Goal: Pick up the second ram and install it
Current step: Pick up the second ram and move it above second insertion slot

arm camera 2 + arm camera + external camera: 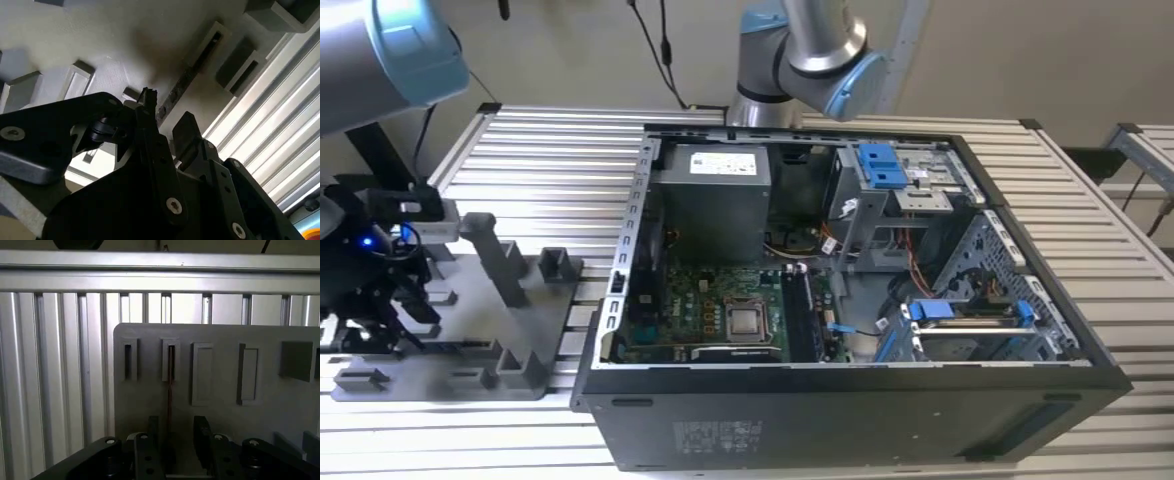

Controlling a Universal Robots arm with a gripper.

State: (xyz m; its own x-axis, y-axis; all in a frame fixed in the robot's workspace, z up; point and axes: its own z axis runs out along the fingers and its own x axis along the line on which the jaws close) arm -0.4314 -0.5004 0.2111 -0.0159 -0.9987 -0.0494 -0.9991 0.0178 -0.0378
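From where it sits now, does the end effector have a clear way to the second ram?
Likely yes: the open end effector straddles the ram, standing in a slot of the fixture, and nothing blocks it.

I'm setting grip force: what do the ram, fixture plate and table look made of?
Ram: thin dark strip standing on edge, probably circuit board, dull. Fixture plate: uniform matte grey with raised pockets, likely plastic. Table: bright ribbed slats catching light, probably bare aluminium.

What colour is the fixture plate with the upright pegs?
The fixture plate is plain grey, clearest in the first wrist view.
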